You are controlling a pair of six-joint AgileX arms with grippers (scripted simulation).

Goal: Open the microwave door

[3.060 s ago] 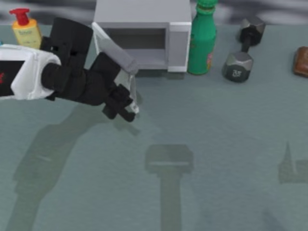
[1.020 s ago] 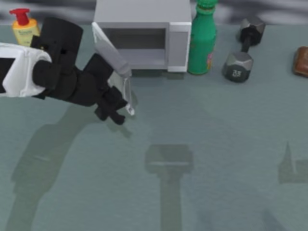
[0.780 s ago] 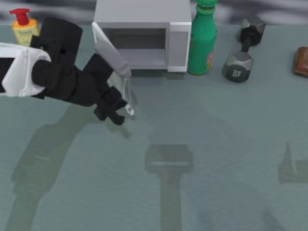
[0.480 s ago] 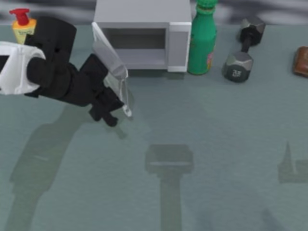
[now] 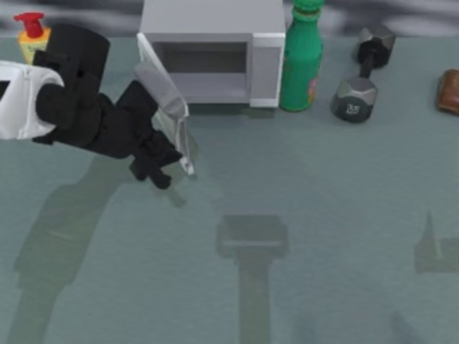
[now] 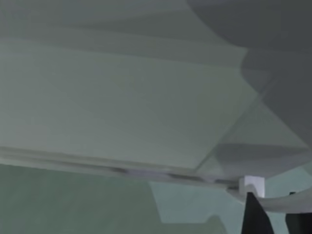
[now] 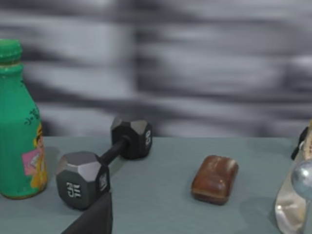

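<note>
The microwave (image 5: 215, 21) stands at the back of the table, its cavity showing. The microwave door (image 5: 166, 93) is swung out toward the front left, hinged at the oven's left edge. My left gripper (image 5: 171, 163) is at the door's free edge, shut on the slim white handle (image 5: 186, 152). In the left wrist view the door panel (image 6: 122, 107) fills most of the picture, and the handle's end (image 6: 251, 185) sits just above my dark fingertips (image 6: 256, 217). My right arm is out of the top view; the right gripper (image 7: 139, 229) is open and holds nothing.
A green bottle (image 5: 301, 61) stands just right of the microwave, then a dumbbell (image 5: 362, 72) and a brown block (image 5: 450, 91) at the right edge. A yellow pump bottle (image 5: 32, 36) stands at the back left behind my left arm.
My left gripper has moved left with the handle, and the door has swung a little wider open. Nothing else has moved.
</note>
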